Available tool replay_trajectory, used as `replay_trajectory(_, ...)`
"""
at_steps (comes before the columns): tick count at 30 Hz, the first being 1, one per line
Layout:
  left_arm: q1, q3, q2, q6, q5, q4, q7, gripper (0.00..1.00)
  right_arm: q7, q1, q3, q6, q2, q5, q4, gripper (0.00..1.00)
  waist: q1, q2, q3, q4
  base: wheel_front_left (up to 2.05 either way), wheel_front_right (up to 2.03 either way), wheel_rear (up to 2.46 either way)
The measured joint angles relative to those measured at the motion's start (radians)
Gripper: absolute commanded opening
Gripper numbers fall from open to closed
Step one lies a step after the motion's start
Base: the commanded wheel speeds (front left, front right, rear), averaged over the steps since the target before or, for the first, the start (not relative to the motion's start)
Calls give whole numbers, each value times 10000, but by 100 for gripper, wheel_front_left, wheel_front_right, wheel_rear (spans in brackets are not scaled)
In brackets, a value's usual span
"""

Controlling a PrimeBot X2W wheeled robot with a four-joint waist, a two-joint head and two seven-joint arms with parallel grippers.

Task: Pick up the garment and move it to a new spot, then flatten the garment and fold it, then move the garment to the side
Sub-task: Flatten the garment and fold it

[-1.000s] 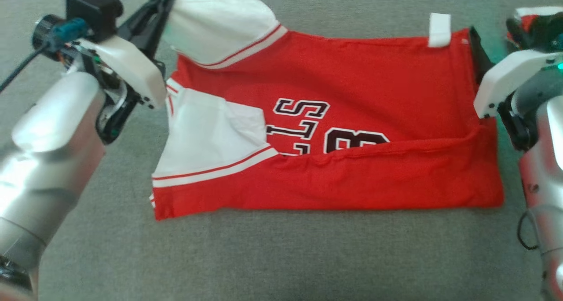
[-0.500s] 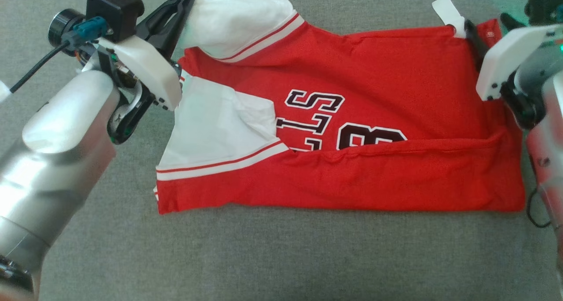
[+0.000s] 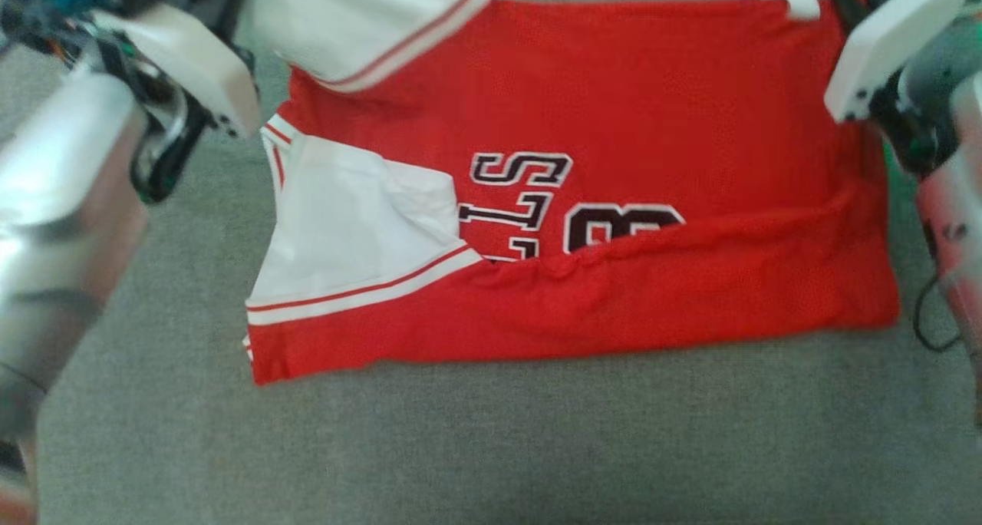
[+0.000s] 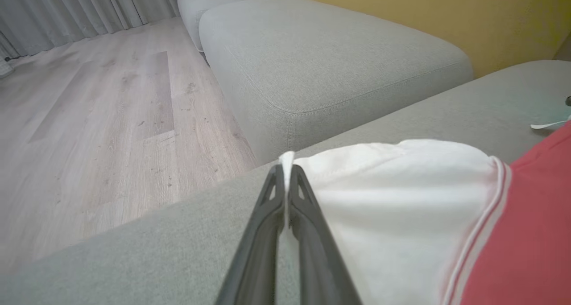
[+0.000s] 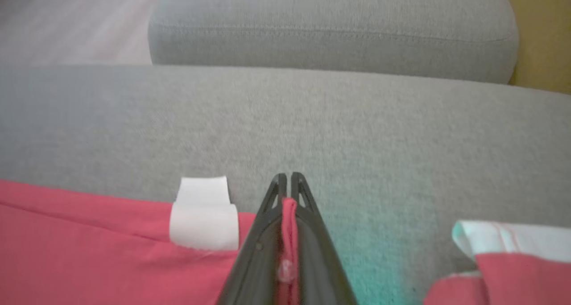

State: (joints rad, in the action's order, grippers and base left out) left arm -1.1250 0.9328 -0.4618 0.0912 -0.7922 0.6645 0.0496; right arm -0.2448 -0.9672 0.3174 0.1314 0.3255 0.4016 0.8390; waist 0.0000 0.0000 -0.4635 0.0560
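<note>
Red jersey (image 3: 614, 110) lying half-folded on the grey cushion (image 3: 491, 433), far edge being pinched.
Its near fold is resting flat; farther back, the left gripper (image 4: 285, 173) is clamping the tip of the white sleeve (image 4: 392, 193), fingers closed on it, and the right gripper (image 5: 287, 182) is squeezing the red corner beside the white tag (image 5: 203, 216).

We see a red jersey (image 3: 614, 87) lying wide on the grey cushion (image 3: 491, 433), white sleeves (image 3: 353, 218) at our left, its near edge folded up over the dark lettering (image 3: 529, 195).
</note>
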Motion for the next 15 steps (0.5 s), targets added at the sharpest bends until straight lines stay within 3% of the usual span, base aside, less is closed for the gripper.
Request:
replay_trajectory(10,-1732,-6,-140,240,357,1172,449,0,907,-1546,349,0,-249,577,-115,0,1,0,-491,-406,0,0,0)
replay_trajectory(15,-2364,-10,42,247,623,1996,1181,0,1751,-2099,493,0,-337,577,188,0,1,0,-594,-476,0,0,0)
